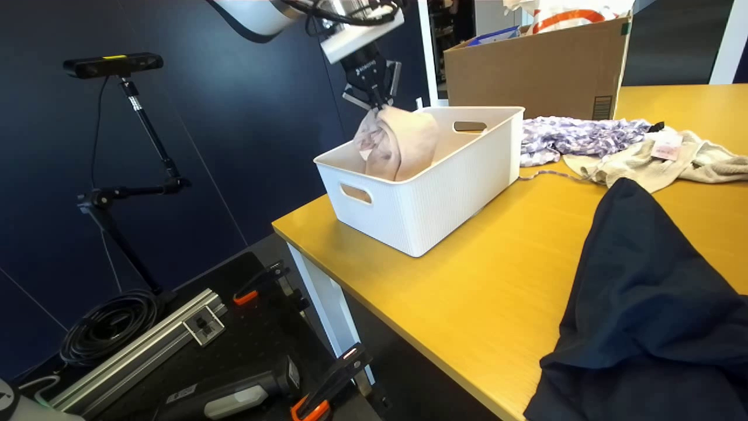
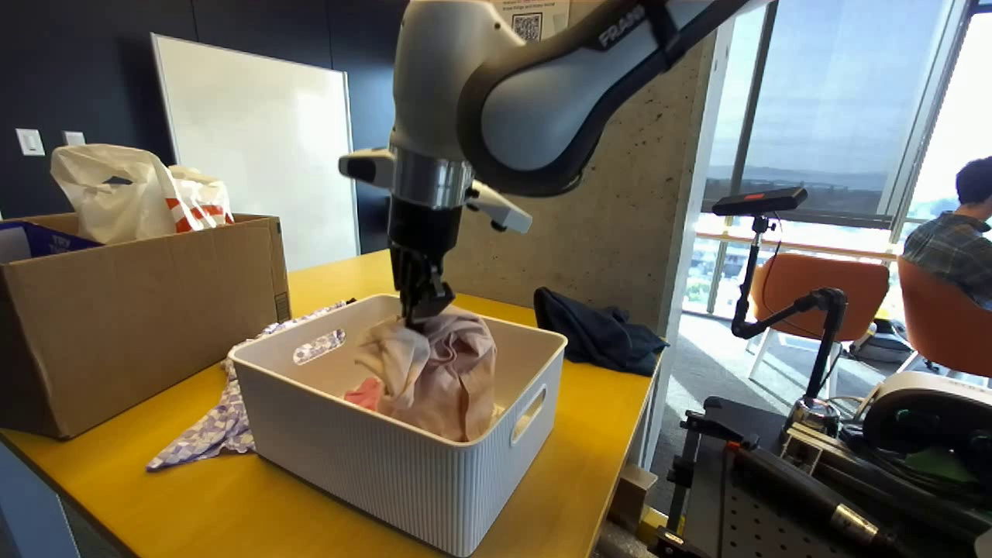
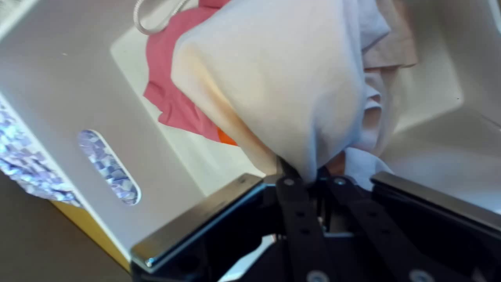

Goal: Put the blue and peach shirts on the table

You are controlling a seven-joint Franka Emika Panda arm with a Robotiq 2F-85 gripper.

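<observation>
- In an exterior view, the lower part of the peach shirt [image 1: 409,140] is hidden by the near wall of the white bin [image 1: 467,181]; whether it touches the bin's floor cannot be told. The dark blue cloth [image 1: 643,310] runs out of the picture.
- The claw [image 1: 381,107] is clenched on the top of the peach shirt, which hangs beneath it into the bin.
- The bin's rim surrounds the shirt below the claw; yellow table [image 1: 497,280] stretches from the bin to the dark blue cloth, well apart from the claw.
- In an exterior view, a pink cloth [image 2: 364,394] in the bin, below the claw, is partly covered by the shirt and bin wall.
- Beyond the claw, the dark blue cloth lies on the table, reaching its edge; a cardboard box [image 2: 155,310] stands left of the claw.
- In the wrist view, the shirt ahead of the claw hides much of the bin's floor.
- The fingers [image 3: 291,192] nearly meet, pinching a fold.
- Left of the claw, purple patterned cloth [image 3: 31,160] shows outside the bin wall.
</observation>
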